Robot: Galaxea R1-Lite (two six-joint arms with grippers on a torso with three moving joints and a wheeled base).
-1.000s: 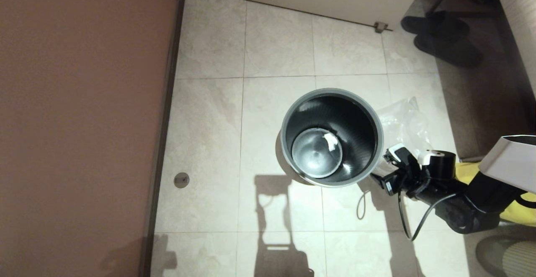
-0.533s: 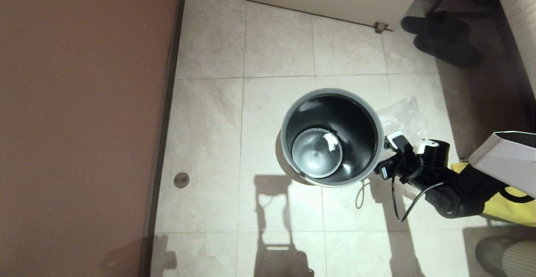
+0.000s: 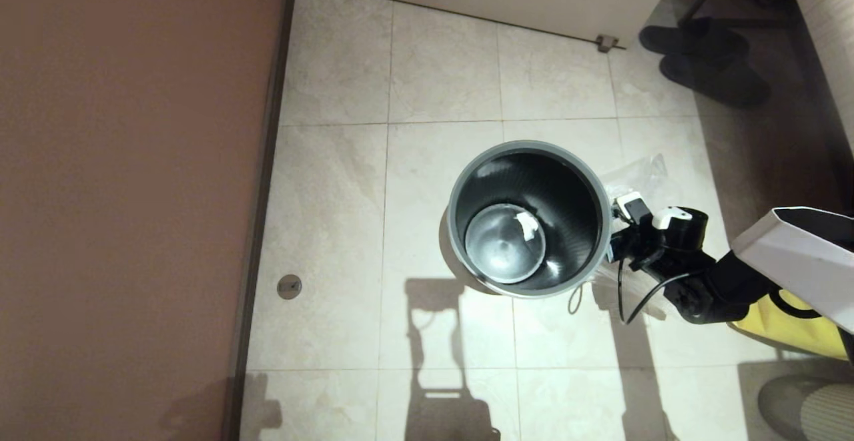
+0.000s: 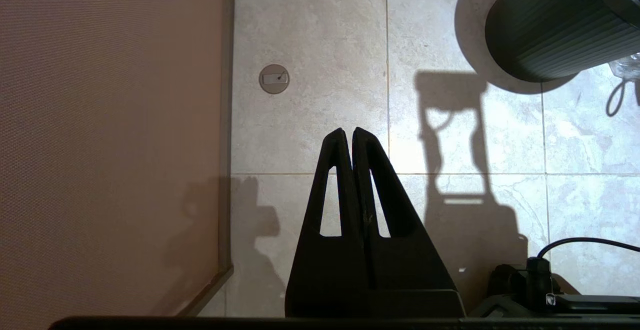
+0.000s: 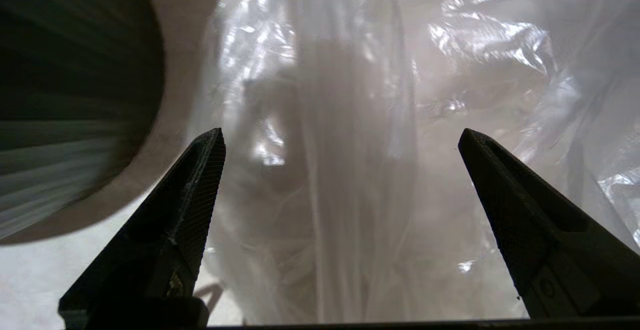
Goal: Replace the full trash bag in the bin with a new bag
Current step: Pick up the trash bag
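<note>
Since one second ago the right arm has swung forward and in toward the bin (image 3: 530, 217); the right gripper (image 5: 340, 143) now sits just beside the bin's right wall, over the new bag (image 3: 642, 175), where earlier it was higher and further back. Bin and bag have not shifted.

Right jaws: wide apart, holding nothing. In the right wrist view the clear film fills the gap between the two fingers (image 5: 197, 180), with the bin's ribbed side close on one edge. Judgement: jaws are spread and lined up on the bag to pinch a fold of it off the floor; grasp not yet made.

Left gripper (image 4: 348, 133): jaws closed together, empty, parked over bare tile near the wall, well apart from the bin.

New bag: thin, transparent, colourless, crinkled with bright glints, lying loosely on the floor touching the bin's right side, partly hidden by the arm in the head view.

Bin: upright, unlined, grey rim, dark glossy inside; a small white scrap (image 3: 527, 225) lies on the shiny round bottom. A yellow bag (image 3: 787, 324) sits behind the right arm.
</note>
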